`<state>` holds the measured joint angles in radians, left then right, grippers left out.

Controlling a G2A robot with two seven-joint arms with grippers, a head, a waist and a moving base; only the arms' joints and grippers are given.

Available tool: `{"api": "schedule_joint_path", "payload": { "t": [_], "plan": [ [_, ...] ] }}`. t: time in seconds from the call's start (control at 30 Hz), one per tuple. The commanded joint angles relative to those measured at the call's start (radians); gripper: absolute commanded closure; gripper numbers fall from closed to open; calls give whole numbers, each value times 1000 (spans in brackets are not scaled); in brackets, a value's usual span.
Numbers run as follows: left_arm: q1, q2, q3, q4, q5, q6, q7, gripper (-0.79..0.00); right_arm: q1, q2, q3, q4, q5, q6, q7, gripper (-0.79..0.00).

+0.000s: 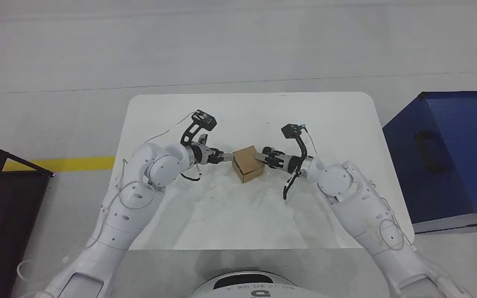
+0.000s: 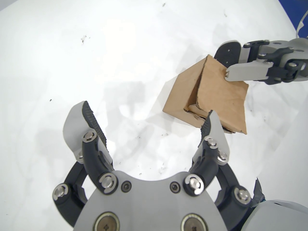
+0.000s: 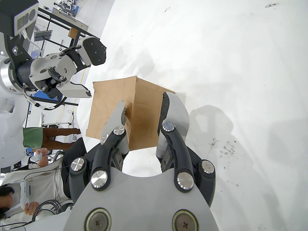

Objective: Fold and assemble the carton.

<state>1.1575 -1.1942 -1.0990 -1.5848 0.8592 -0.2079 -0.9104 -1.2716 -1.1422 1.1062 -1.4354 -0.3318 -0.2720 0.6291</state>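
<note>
A small brown cardboard carton point(image 1: 248, 164) lies tilted in the middle of the white table point(image 1: 313, 115). My right gripper point(image 1: 266, 158) holds it from the right side. In the right wrist view the carton point(image 3: 108, 97) has one wall pinched between the right gripper point(image 3: 144, 109) fingers. My left gripper point(image 2: 148, 121) stands open just left of the carton point(image 2: 216, 94), with one fingertip point(image 2: 211, 121) close against the end where the flaps are folded in. The left wrist view shows the right gripper point(image 2: 227, 64) clamped over the carton's far upper corner. The left gripper point(image 3: 90, 73) hangs open beside the carton's left end.
A blue bin point(image 1: 440, 160) stands on the floor past the table's right edge. A dark frame point(image 1: 19, 190) sits off the left edge, by a yellow floor line point(image 1: 74, 162). The table's bare surface stretches around the carton on all sides.
</note>
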Motion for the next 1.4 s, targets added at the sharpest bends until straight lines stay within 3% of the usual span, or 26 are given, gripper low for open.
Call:
{"api": "schedule_joint_path", "payload": {
  "t": [0.0, 0.43, 1.03, 1.17, 1.23, 1.37],
  "plan": [
    [-5, -1, 6, 3, 3, 5, -2, -785, -1, 0, 0, 0, 0, 0, 3, -286],
    [-7, 1, 19, 2, 22, 35, -4, -785, 1, 0, -8, -4, -19, 22, 1, -246],
    [-68, -19, 104, 46, 59, 99, -27, -785, -8, -2, -15, -19, -61, 54, -29, -228],
    [-75, -21, 112, 52, 63, 108, -32, -785, -15, -1, -12, -26, -68, 40, -41, -246],
    [-77, -22, 115, 52, 64, 109, -31, -785, -22, 0, -7, -29, -61, 18, -52, -363],
    [-75, -21, 111, 47, 59, 101, -28, -785, -37, 3, 14, -30, -21, -33, -69, -388]
  ]
}}
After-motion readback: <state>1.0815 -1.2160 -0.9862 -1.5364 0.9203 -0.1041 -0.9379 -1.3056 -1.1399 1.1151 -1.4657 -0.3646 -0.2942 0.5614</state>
